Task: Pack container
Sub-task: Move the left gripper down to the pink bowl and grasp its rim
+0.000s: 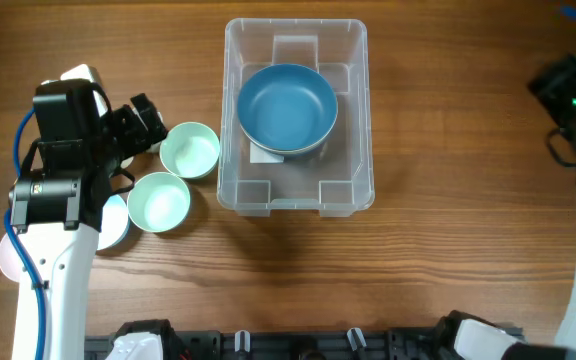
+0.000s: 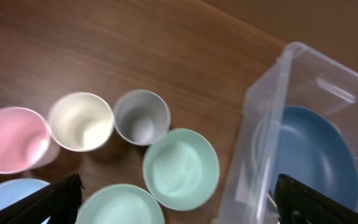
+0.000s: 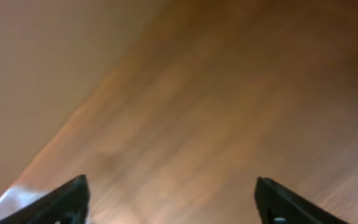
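Observation:
The container [image 1: 230,120], a large clear tub, stands at the table's middle with a big blue bowl [image 1: 288,108] lying inside it. My left gripper [image 1: 146,118] hovers left of the tub, above a cluster of small bowls. In the left wrist view it [image 2: 179,208] is open and holds nothing, with two mint bowls [image 2: 181,168] [image 2: 120,205] below it and the tub's wall [image 2: 272,99] to the right. My right gripper [image 3: 173,202] is open over bare, blurred wood, empty; its arm [image 1: 573,100] sits at the far right edge.
Left of the tub are mint bowls [image 1: 190,149] [image 1: 158,201], and a pale blue one [image 1: 116,222] partly under my left arm. The left wrist view also shows a pink cup [image 2: 11,138], a cream cup [image 2: 81,121] and a grey cup [image 2: 142,116].

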`<state>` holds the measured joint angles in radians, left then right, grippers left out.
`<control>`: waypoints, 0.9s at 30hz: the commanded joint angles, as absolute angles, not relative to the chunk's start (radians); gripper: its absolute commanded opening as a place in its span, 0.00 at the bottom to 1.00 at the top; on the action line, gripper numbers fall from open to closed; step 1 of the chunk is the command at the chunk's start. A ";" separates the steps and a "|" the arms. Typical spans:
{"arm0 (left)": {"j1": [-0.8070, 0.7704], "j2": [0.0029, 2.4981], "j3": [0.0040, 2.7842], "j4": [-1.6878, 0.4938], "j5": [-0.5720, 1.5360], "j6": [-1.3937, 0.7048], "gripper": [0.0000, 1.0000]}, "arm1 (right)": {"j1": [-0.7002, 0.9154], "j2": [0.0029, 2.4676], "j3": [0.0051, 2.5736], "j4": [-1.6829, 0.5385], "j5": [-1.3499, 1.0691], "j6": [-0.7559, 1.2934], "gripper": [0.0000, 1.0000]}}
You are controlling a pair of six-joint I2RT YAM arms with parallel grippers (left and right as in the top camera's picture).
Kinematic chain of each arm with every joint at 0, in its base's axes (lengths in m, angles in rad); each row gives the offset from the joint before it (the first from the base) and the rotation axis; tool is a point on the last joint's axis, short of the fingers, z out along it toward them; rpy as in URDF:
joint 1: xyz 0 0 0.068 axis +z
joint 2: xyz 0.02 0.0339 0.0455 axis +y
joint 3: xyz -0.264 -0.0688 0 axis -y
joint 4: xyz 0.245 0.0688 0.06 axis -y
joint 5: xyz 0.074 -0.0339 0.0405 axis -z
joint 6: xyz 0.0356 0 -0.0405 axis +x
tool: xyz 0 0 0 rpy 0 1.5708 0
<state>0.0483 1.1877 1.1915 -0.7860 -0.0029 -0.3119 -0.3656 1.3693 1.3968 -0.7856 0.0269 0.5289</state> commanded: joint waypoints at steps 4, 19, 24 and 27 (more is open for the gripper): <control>0.058 1.188 1.206 -0.830 0.094 -0.304 1.00 | -0.416 1.425 1.399 -0.826 0.029 0.553 1.00; 0.775 1.194 1.228 -1.171 -0.076 -0.828 1.00 | -0.416 1.436 1.399 -0.828 0.029 0.553 0.99; 0.947 1.218 1.216 -1.183 -0.083 -0.828 0.99 | -0.416 1.436 1.399 -0.828 0.029 0.553 1.00; 0.995 1.259 1.180 -1.143 -0.107 -0.828 0.98 | -0.416 1.436 1.399 -0.828 0.029 0.553 1.00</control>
